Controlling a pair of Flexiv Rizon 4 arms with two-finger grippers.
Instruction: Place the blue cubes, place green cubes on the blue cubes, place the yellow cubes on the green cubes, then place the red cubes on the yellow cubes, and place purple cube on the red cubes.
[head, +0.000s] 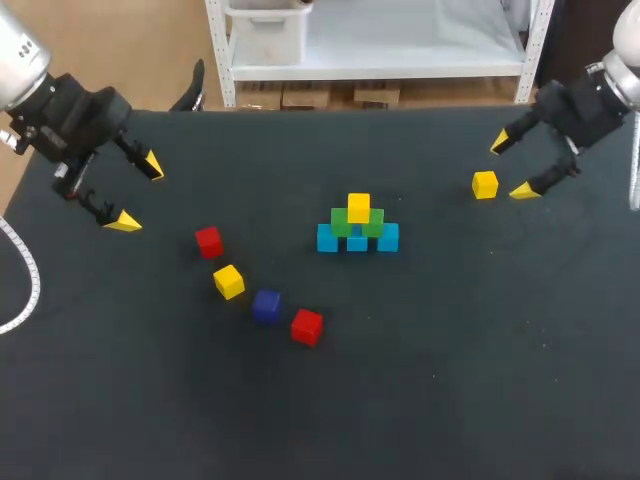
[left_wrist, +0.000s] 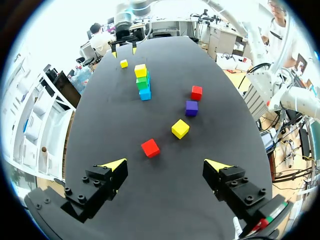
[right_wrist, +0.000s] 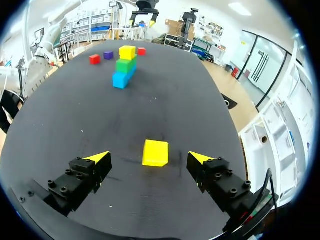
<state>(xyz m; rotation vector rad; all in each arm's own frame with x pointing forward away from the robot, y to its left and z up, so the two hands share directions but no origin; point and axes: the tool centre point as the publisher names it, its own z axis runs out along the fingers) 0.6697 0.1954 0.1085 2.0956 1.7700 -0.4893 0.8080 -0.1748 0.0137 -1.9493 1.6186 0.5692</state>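
While both arms hang over the black table (head: 450, 400), nothing is held; left gripper (head: 137, 193) has its fingers wide apart and is empty; right gripper (head: 511, 166) is likewise spread and empty.

Stack (head: 357, 228) stands well ahead of both grippers, roughly between them; blue cubes (head: 327, 239) in a row at the base, green cubes (head: 342, 224) on those, top yellow cube (head: 358, 207) on the green.

Loose yellow cube (right_wrist: 155, 152) lies on the table just ahead of the right gripper, in line with the gap between its fingers, touching neither.

Ahead of the left gripper, nearest first: near red cube (left_wrist: 150, 148); second yellow cube (left_wrist: 180, 128); purple cube (left_wrist: 191, 107); far red cube (left_wrist: 196, 92); all apart from one another.

Judgement: yellow layer is in hand; red and purple not yet begun; the right arm's pick of the loose yellow cube looks the natural step.

To do it well: advance until the cube sits fully between the pads, not at the tips; the cube looks slightly turned, so square the fingers to two opposite flat faces first; descend low, close evenly, lift straight up; approach the stack from above, not from the side, as a sideways nudge could shift the green cubes; release only once the cube rests flat.
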